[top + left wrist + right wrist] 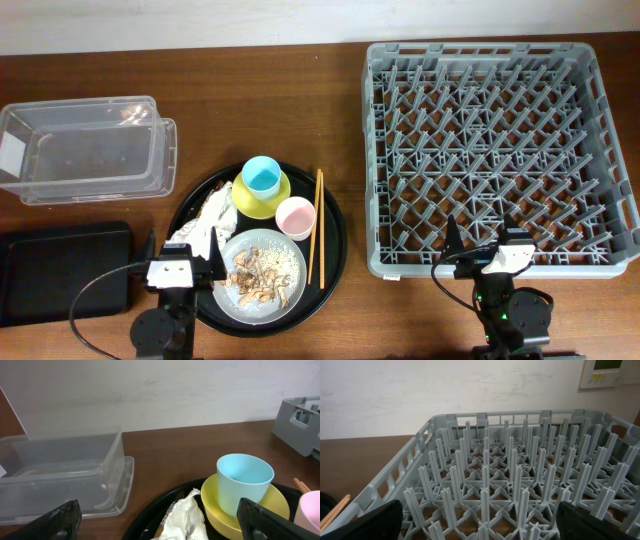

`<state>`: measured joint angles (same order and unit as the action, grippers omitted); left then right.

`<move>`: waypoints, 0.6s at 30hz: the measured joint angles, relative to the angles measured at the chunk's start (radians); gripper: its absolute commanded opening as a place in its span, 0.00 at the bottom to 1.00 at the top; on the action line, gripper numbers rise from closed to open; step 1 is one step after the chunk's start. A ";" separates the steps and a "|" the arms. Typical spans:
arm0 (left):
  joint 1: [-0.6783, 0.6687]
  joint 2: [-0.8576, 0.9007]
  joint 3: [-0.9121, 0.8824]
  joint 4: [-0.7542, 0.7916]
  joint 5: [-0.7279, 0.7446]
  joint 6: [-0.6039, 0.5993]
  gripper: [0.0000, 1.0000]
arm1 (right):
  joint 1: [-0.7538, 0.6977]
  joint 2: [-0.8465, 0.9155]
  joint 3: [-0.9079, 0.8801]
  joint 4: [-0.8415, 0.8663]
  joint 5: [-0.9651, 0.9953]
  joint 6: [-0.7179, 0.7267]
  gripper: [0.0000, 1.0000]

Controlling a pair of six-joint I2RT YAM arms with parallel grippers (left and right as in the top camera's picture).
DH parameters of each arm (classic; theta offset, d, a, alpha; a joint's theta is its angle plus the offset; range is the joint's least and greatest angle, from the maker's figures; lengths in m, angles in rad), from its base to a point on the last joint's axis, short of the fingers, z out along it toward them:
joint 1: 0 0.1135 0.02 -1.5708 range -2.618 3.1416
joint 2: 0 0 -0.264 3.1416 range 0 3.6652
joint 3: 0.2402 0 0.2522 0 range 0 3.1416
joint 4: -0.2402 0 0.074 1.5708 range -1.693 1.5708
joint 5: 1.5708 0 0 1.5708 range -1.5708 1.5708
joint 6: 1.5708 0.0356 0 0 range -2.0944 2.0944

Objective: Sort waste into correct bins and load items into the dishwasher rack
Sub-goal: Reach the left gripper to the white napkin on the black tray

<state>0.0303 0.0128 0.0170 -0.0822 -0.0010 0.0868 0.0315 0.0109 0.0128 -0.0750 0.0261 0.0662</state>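
Just ahead of left gripper (183, 252) lies napkin (206, 222).

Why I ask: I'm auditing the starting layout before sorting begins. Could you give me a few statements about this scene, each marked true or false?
1. The light blue cup stands in the yellow bowl. True.
2. The dishwasher rack already holds the plate. False: nothing is in the rack; the plate lies on the round black tray.
3. The chopsticks lie on the round black tray, between the pink cup and the rack. True.
4. The food scraps are in the clear tub. False: they lie on the plate.
5. Both grippers hold something. False: the left gripper and right gripper are open and hold nothing.
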 measured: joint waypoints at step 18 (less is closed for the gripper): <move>0.005 0.000 -0.001 0.042 0.498 0.000 0.99 | 0.000 0.000 0.000 0.000 0.000 0.001 0.98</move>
<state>0.0349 0.0128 0.0158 -0.0406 0.4969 0.0872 0.0315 0.0109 0.0128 -0.0750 0.0265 0.0669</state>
